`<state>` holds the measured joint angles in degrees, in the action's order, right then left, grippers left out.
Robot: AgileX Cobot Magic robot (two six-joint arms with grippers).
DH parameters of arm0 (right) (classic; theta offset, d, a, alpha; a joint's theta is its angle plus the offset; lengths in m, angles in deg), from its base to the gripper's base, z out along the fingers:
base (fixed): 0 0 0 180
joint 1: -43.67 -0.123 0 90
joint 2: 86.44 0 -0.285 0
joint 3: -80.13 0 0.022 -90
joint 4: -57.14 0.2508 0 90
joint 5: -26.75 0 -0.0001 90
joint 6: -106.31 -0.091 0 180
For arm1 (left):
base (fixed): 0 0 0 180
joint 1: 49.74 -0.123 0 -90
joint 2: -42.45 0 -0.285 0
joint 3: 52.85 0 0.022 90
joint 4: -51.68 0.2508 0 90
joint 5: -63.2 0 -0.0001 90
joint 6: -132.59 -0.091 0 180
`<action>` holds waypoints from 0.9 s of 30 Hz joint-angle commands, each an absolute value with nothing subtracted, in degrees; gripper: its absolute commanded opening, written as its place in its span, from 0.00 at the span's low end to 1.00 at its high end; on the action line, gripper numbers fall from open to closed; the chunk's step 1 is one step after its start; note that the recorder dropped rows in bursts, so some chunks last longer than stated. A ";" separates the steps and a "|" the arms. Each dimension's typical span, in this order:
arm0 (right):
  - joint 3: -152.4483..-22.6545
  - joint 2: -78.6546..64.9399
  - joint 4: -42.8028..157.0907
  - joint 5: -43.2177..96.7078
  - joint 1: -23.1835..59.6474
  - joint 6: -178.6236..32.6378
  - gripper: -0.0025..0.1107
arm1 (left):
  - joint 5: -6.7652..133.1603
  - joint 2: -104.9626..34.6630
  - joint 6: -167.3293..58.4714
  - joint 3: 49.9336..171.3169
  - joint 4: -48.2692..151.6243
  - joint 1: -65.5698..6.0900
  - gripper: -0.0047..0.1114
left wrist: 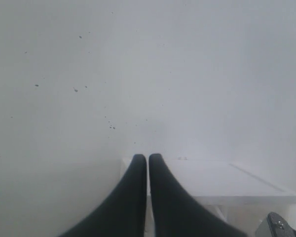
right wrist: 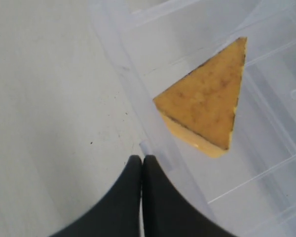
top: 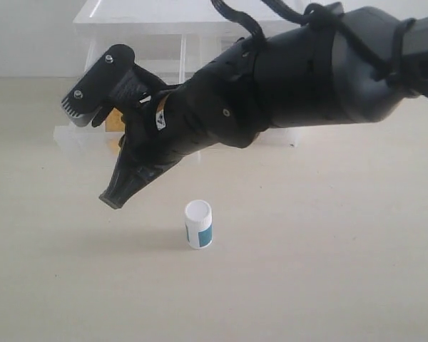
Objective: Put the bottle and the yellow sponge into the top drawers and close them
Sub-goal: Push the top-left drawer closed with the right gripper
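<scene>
Right arm (top: 285, 78) reaches across, tilted down — right jaws closed; left jaws pressed together.

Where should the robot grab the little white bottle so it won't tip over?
Probably by the round sides of the bottle, just under its cap, coming straight down from above. It stands upright on the table with bare tabletop around it, so a grip fits either side.

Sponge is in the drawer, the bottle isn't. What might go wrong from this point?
The shut right claw is by the rim of the open drawer; a push there may slip over it onto the sponge. The arm hangs low by the upright bottle and may topple it.
</scene>
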<state>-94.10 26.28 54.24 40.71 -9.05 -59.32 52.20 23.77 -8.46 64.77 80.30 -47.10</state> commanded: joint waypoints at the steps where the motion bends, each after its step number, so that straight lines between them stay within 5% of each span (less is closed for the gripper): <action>1: -95.40 25.73 53.55 40.22 -8.29 -59.65 0.03 | 52.12 23.94 -8.49 64.53 80.08 -47.23 0.07; 15: -101.84 27.49 52.23 40.79 -3.36 -61.69 0.03 | 52.46 23.94 -8.49 64.53 80.09 -47.23 0.07; 27: -113.38 37.82 51.89 28.28 1.88 -61.10 0.03 | 52.35 23.94 -8.49 64.53 80.09 -47.23 0.07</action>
